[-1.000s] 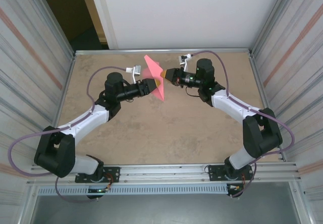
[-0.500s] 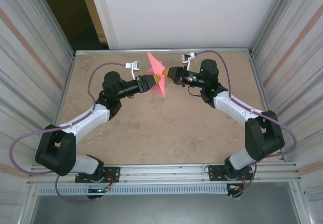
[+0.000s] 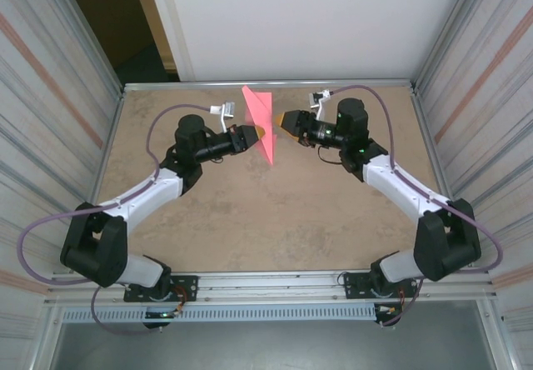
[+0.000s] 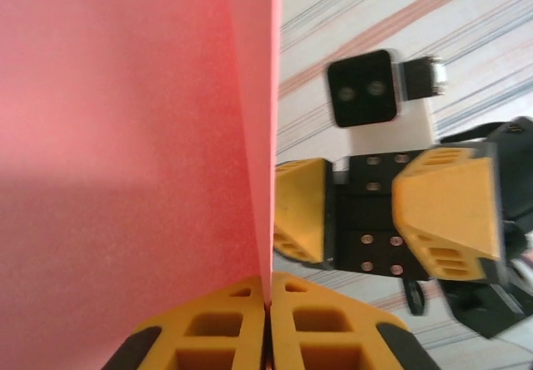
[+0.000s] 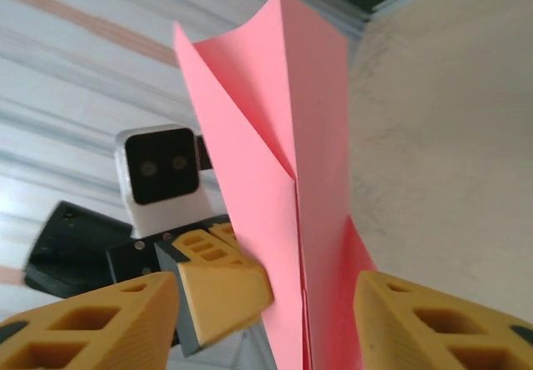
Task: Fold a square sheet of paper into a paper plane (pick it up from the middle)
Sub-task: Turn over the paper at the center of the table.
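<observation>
We are watching a handover: left tool (image 4: 268,307) is now pinching the folded pink sheet (image 3: 260,110) midair; right tool (image 3: 281,121) is letting go, jaws wide (folding is likely continuing).

Readable text, labels, brands, numbers, signs: none. Thin pink-red folded paper (image 5: 291,162): plain, unmarked.

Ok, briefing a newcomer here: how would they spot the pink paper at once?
Over the far half of the beige table, the shut left gripper and the open right gripper point at each other. Pinched in the left one, standing on edge in the air, is a folded pink-red paper sheet. It alone is pink, thin and creased.
</observation>
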`<state>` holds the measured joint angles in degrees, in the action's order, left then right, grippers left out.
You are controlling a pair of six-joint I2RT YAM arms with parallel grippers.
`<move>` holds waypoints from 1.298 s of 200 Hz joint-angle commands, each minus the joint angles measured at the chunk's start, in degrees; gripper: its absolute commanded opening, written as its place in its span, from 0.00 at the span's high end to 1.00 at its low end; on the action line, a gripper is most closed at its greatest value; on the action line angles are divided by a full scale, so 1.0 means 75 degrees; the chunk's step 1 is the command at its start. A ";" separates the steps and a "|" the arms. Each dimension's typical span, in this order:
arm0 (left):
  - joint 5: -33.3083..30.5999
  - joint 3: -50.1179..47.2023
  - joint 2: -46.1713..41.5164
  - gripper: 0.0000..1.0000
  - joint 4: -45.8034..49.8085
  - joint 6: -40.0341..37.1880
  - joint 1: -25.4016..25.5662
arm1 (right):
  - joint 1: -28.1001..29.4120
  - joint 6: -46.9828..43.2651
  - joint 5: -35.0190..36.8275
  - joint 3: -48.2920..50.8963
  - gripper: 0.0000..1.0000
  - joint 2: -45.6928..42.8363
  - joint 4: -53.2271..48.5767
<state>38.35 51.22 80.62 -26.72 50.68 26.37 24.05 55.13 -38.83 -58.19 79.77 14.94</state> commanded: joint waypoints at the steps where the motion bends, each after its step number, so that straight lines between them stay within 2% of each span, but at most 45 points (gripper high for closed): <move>1: -0.0593 0.0459 -0.0184 0.91 0.1979 -0.1284 0.0041 | -0.0049 -0.1533 0.1186 -0.0013 0.38 -0.0563 -0.2115; 24: -0.1420 0.0842 -0.0249 0.91 0.4003 -0.2496 0.0068 | -0.0114 -0.2162 0.2142 -0.0013 0.38 -0.0831 -0.3220; 52: -0.3257 0.1655 -0.0067 0.92 0.6373 -0.3797 0.0234 | -0.0193 -0.2629 0.3045 0.0025 0.39 -0.1170 -0.3996; 61: -0.4105 0.1959 0.0086 0.92 0.7034 -0.4122 0.0352 | -0.0209 -0.2717 0.3284 0.0046 0.40 -0.1280 -0.4135; 96: -0.6753 0.3081 0.1020 0.93 0.8988 -0.4706 0.0723 | -0.0332 -0.2923 0.3894 0.0130 0.41 -0.1626 -0.4447; 122: -0.8935 0.3831 0.1971 0.93 1.0003 -0.5043 0.1194 | -0.0370 -0.3050 0.4080 0.0142 0.42 -0.1791 -0.4617; 132: -0.9520 0.4148 0.2378 0.93 1.0332 -0.5092 0.1335 | -0.0357 -0.3050 0.4145 0.0177 0.42 -0.1834 -0.4639; 186: -1.1326 0.5573 0.4471 0.93 1.1223 -0.5222 0.1871 | -0.0387 -0.2983 0.4250 0.0367 0.43 -0.1948 -0.4711; 222: -1.2202 0.6376 0.5867 0.91 1.1666 -0.5170 0.2155 | -0.0476 -0.2954 0.4285 0.0481 0.43 -0.2056 -0.4729; 259: -1.2405 0.7234 0.7005 0.90 1.2176 -0.5036 0.2410 | -0.0573 -0.2932 0.4236 0.0517 0.43 -0.2078 -0.4746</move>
<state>-50.33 101.60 129.51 59.61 11.99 43.20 20.38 33.82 -7.57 -54.72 65.52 -19.97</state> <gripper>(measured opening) 0.092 0.575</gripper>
